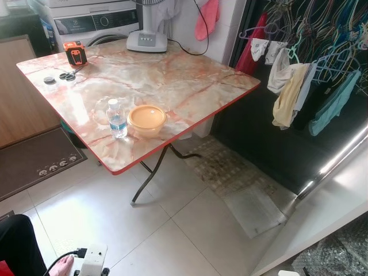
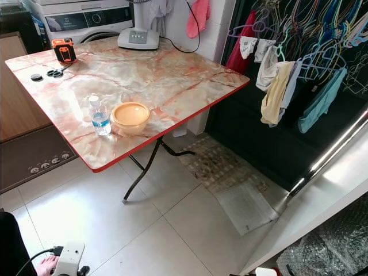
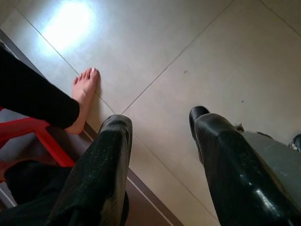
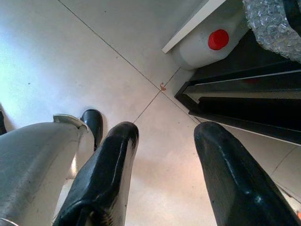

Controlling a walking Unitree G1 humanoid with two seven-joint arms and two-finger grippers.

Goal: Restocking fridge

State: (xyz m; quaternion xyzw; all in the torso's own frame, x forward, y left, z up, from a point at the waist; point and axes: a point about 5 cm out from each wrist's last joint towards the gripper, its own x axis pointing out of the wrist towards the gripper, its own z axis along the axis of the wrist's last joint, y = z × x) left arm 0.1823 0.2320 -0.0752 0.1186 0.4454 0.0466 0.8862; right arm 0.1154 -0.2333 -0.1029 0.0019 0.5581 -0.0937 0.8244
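Two items, water bottle (image 1: 117, 118) and orange bowl (image 1: 147, 119), near table (image 1: 172, 80) front edge | approach step | left gripper (image 3: 160, 141), right gripper (image 4: 164, 150) hang wide, empty | next: step closer, reach bottle.

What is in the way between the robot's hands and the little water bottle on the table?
Nothing visible. Both grippers, left and right, hang open over bare floor tiles, and the small clear plastic water bottle stands near the marble-patterned table's front edge, beside the orange bowl.

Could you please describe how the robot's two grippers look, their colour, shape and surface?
The left gripper has two long, thick black fingers with rounded tips; their glossy surface looks dusty and a little scuffed. The right gripper has the same pair of glossy black, rounded fingers, also lightly dusty. Beside them a smooth silver-grey, rounded robot body part is visible.
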